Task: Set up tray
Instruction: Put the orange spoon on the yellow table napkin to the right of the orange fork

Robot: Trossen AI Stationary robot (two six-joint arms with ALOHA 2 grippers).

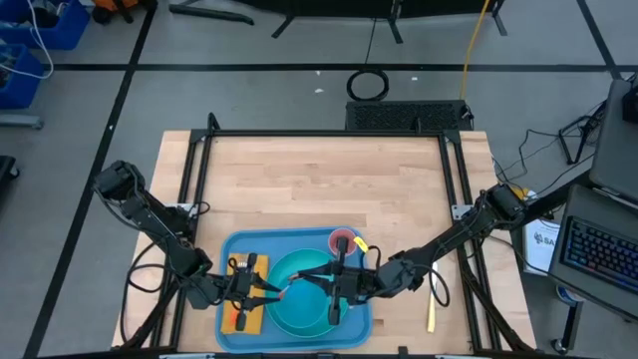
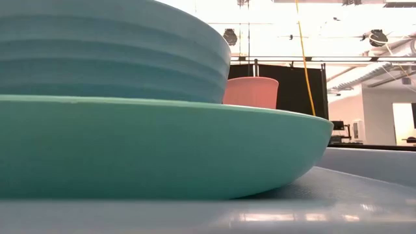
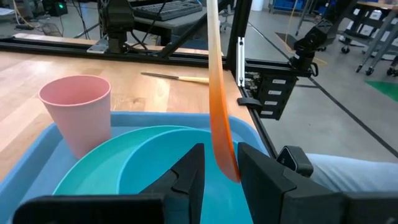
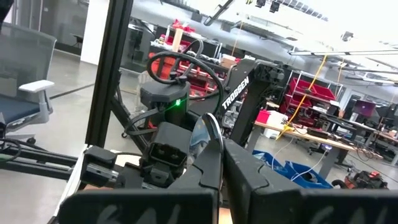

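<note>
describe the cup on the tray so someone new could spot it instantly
Find the blue tray at the table's near edge, between the two arms. On it sits a teal plate carrying a teal bowl. The cup stands upright beside the plate, at the tray's far right corner: the only pink item, plain and handleless.

Both hands [image 1: 282, 292] [image 1: 333, 299] hover over the blue tray [image 1: 231, 247] holding a teal plate [image 1: 304, 309].

Pink cup [image 3: 78, 112] beside teal plate [image 2: 162, 149].

blue tray [image 1: 231, 249], teal plate [image 1: 287, 311], pink cup [image 3: 76, 112]
</note>
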